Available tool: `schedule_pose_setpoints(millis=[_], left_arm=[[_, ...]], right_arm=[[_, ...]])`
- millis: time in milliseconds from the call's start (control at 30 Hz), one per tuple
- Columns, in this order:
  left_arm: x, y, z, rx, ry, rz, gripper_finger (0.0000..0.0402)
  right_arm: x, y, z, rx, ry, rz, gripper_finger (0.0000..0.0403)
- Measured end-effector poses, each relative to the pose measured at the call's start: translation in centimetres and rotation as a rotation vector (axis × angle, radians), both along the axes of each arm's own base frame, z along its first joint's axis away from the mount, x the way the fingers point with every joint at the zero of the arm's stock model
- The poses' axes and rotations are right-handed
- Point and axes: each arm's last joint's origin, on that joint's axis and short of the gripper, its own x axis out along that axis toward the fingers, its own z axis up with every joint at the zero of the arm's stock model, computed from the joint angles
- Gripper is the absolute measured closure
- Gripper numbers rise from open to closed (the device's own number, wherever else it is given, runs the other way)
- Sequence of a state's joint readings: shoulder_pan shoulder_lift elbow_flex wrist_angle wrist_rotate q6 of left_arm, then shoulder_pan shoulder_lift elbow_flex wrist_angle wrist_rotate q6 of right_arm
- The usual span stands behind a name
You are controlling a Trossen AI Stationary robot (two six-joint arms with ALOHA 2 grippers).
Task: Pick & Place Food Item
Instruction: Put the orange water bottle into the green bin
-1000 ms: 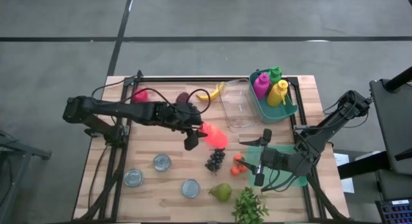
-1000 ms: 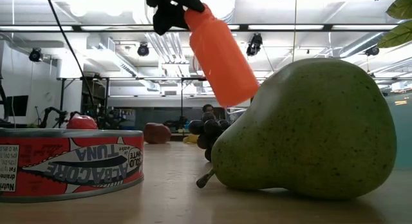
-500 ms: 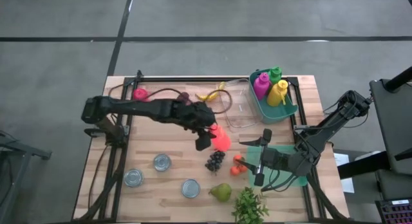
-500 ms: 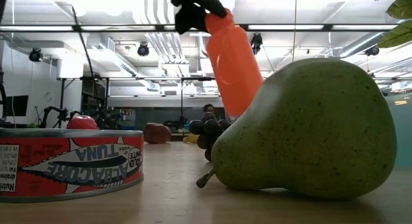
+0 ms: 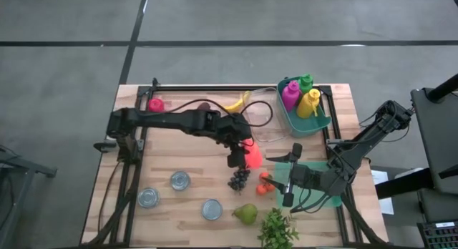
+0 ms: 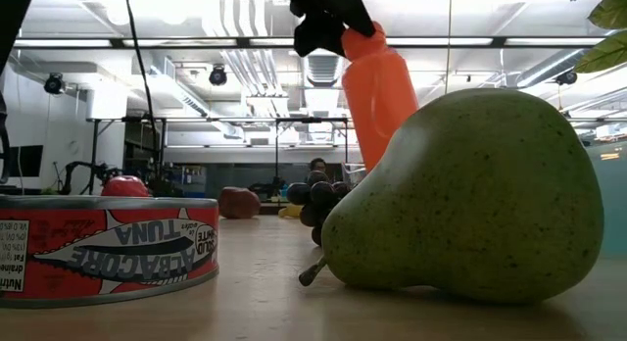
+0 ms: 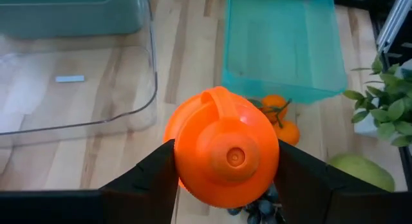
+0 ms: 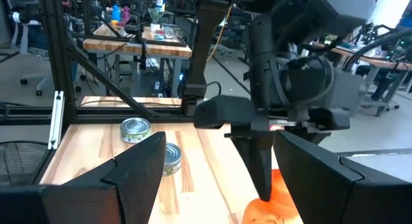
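Fingers of the left gripper (image 5: pixel 237 153) clamp the orange bottle (image 5: pixel 251 154), held in the air over the table (image 5: pixel 172 149) just above the grapes (image 5: pixel 239 178). Right gripper (image 5: pixel 288 176) waits by the teal tray (image 5: pixel 323 201), fingers spread, holding nothing.

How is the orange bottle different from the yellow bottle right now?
The orange bottle is in the air, held by the left gripper; the yellow bottle stands in the teal bin with the pink and green bottles. The orange bottle hangs over the middle of the table, the yellow one sits at the far right corner. Both look like squeeze bottles.
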State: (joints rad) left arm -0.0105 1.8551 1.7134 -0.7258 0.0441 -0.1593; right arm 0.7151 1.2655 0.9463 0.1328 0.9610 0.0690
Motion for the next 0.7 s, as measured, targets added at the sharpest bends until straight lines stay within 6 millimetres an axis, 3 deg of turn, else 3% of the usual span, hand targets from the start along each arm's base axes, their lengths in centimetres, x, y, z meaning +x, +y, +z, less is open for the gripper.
schedule_pose_setpoints(millis=[433, 700], left_arm=[[-0.2, 0.1, -1.1, 0.045, 0.035, -0.003, 0.0185], [-1.3, 1.9, -0.7, 0.093, 0.094, 0.070, 0.0184]], right_arm=[[0.0, 0.0, 0.0, -0.001, 0.001, 0.000, 0.0117], [0.0, 0.0, 0.0, -0.001, 0.001, 0.000, 0.0117]])
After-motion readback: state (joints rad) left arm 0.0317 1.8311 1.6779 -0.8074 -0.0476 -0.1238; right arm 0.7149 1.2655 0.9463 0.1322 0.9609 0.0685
